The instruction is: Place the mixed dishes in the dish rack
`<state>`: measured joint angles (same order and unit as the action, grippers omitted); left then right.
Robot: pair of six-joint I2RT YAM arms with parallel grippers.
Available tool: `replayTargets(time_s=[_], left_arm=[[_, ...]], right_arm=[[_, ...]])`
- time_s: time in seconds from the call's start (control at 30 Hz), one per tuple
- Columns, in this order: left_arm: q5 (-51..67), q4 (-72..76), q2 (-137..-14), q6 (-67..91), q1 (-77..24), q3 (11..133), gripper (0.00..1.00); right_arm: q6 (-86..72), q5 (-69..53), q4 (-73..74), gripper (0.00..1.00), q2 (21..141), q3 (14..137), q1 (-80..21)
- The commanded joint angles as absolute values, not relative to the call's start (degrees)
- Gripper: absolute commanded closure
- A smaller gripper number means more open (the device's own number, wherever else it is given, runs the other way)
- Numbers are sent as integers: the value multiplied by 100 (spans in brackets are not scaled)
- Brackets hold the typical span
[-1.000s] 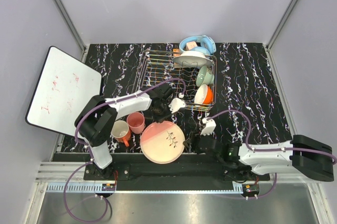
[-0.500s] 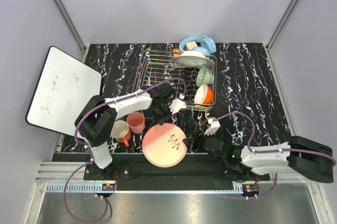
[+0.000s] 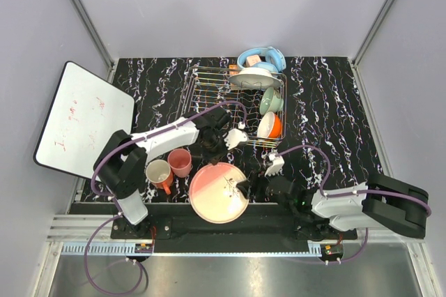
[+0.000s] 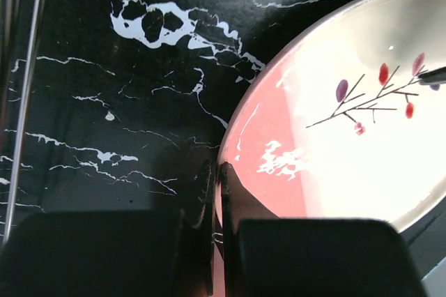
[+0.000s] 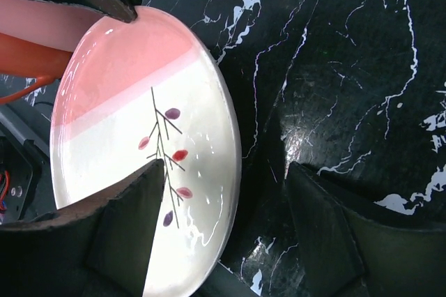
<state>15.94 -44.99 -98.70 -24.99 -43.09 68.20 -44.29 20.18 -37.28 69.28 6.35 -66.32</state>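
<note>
The pink-and-cream plate (image 3: 218, 191) with a leaf sprig lies near the table's front edge. My left gripper (image 3: 211, 158) is shut on its far pink rim (image 4: 240, 143), the two fingers pinched together at the rim (image 4: 216, 175). My right gripper (image 3: 249, 187) is open and straddles the plate's right rim (image 5: 226, 166): one finger over the cream part (image 5: 132, 227), the other over the table. The salmon-pink cup (image 3: 180, 162) and the cream mug (image 3: 159, 173) stand left of the plate. The dish rack (image 3: 209, 98) holds the white plate (image 3: 256, 78), the pale green bowl (image 3: 271, 100) and the orange-outside bowl (image 3: 269, 125).
Light blue headphones (image 3: 261, 56) lie behind the rack. A white board with red marks (image 3: 82, 119) leans off the table's left edge. The table's front edge is just below the plate. The left half of the rack holds no dishes.
My right gripper has moved left, so its open fingers now straddle the plate's right rim. The plate has shifted slightly. My left gripper has stayed on the far rim.
</note>
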Motion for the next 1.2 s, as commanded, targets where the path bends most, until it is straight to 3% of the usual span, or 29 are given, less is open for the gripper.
replayTargets(time_s=[0.0,0.2,0.43,0.6,0.67,0.77,0.9,1.1,1.17], left_arm=[[1819,-4465,-9501,-2417,-4386,7251,100],[1767,-4509,-9571,-2417,-4456,7383,100],[1749,-4518,-9641,-2391,-4561,7532,100],[1740,-4509,-9686,-2356,-4623,7611,100],[1714,-4518,-9712,-2347,-4649,7638,100],[1696,-4509,-9747,-2320,-4693,7708,100],[1696,-4509,-9765,-2285,-4755,7778,100],[1556,-4552,-9703,-2197,-4773,7936,98],[1451,-4649,-9703,-2101,-4772,8163,85]], right_arm=[[-4219,1618,-3981,22,7197,571,-6469],[-3903,889,-4499,26,7918,861,-6346],[-3797,537,-4913,38,7972,738,-6249],[-3753,369,-5115,70,7963,677,-6232],[-3700,246,-5185,78,7989,694,-6240],[-3674,158,-5238,81,8024,703,-6205],[-3665,53,-5309,100,8077,703,-6161],[-3639,18,-5108,100,7709,677,-6161],[-3604,9,-4853,100,7507,756,-6161]])
